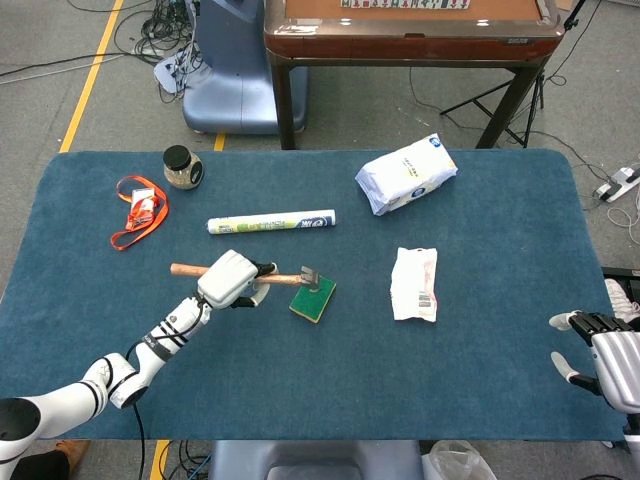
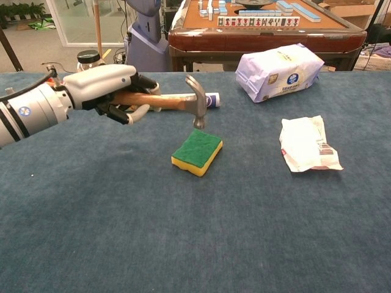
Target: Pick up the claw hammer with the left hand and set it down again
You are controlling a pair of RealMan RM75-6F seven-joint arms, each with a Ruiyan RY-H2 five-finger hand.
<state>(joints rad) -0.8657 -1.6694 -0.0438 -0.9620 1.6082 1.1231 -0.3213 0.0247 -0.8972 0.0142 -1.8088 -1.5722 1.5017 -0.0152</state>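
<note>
My left hand [image 1: 229,279] [image 2: 109,90] grips the wooden handle of the claw hammer [image 1: 285,279] [image 2: 177,101] near its middle. The hammer is held level in the air, its metal head [image 2: 197,104] hanging clear above the green and yellow sponge [image 2: 197,151] [image 1: 313,298]. The handle's butt end [image 1: 178,268] sticks out to the left past my hand. My right hand [image 1: 600,352] rests at the table's right front corner, fingers apart and holding nothing.
A rolled tube [image 1: 271,221] lies just behind the hammer. A white wipes pack [image 1: 406,173] and a small white packet [image 1: 414,283] lie to the right. A jar [image 1: 182,167] and an orange lanyard [image 1: 138,211] are at the far left. A mahjong table [image 1: 412,35] stands beyond the table edge.
</note>
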